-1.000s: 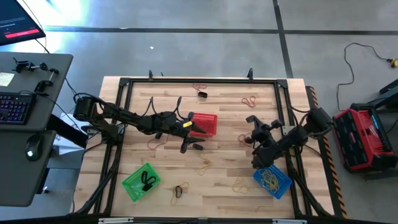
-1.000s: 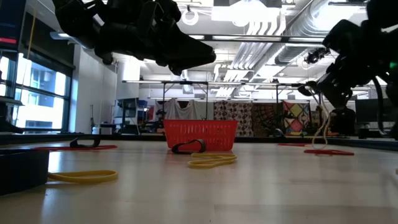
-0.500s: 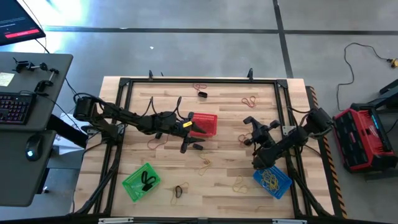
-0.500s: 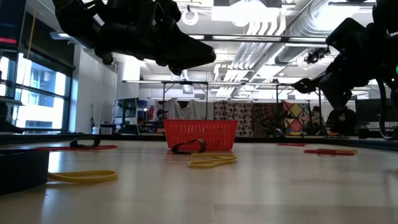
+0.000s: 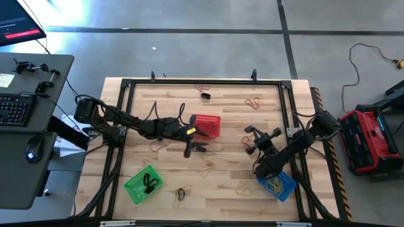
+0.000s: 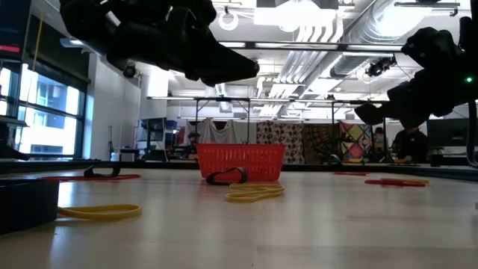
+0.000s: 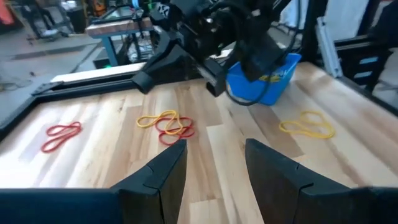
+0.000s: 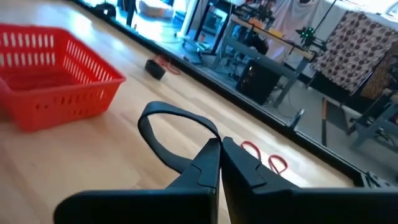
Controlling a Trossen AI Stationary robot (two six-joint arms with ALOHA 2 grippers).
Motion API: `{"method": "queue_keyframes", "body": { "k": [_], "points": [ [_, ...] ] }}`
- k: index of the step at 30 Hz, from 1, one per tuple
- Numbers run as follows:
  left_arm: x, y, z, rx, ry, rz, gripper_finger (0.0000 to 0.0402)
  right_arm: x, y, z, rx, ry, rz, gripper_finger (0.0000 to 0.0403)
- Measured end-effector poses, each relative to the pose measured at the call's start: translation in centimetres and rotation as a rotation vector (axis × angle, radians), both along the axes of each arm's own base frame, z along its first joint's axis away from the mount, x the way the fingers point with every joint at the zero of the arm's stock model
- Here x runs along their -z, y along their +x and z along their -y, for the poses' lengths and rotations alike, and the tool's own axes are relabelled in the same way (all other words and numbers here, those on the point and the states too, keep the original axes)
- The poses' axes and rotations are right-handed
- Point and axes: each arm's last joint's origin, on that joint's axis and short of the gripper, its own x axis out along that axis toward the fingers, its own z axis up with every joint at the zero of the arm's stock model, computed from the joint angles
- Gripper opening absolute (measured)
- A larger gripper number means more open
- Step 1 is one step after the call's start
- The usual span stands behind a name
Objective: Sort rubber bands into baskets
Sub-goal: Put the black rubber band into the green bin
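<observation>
Closest to the work, the right gripper [image 8: 219,146] has its fingers pressed together on a black rubber band [image 8: 177,111], pinching one end while the rest of the loop stands free above the wooden table [image 8: 124,180]. We judge the step in hand to be the carry: the band is lifted and not yet dropped.

Just beside that arm sits the blue basket [image 5: 284,186], with yellow bands [image 5: 273,183] lying in it, so it looks like the wrong home for a black one. A little further out on the bare wood we see loose bands waiting: a yellow and red tangle [image 7: 166,124], a yellow pair [image 7: 306,124] and a red pair [image 7: 61,134].

Toward the middle of the table the left gripper [image 7: 214,149] hovers with its fingers spread and nothing between them, near another black band [image 6: 226,176] that lies just in front of the red basket [image 6: 240,161].

Farthest from the held band, by the opposite corner, is the green basket [image 5: 134,189], which already has black bands [image 5: 150,184] inside. The next move, as we read it, calls for a long reach across the table to that basket, or a handover to the left arm, and a release only once the loop is inside the rim
</observation>
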Motion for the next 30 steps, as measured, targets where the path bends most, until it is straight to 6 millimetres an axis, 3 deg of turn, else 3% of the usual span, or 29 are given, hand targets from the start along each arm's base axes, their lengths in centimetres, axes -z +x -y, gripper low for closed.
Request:
{"method": "queue_keyframes", "body": {
  "k": [17, 25, 30],
  "points": [
    [0.0, 0.0, 0.1, -0.061, 0.02, 0.0, 0.0156, -3.0, 4.3, -1.2, 0.003, -0.005, -0.199, 0.0],
    [0.0, 0.0, 0.5, -0.06, 0.098, 0.001, 0.0156, -4.5, 7.9, -1.7, -0.04, 0.128, -0.343, 0.0],
    [0.3, -0.2, 1.1, -0.049, 0.158, -0.027, 0.0156, -4.6, 10.5, -1.3, -0.16, 0.223, -0.453, 0.0]
  ]
}}
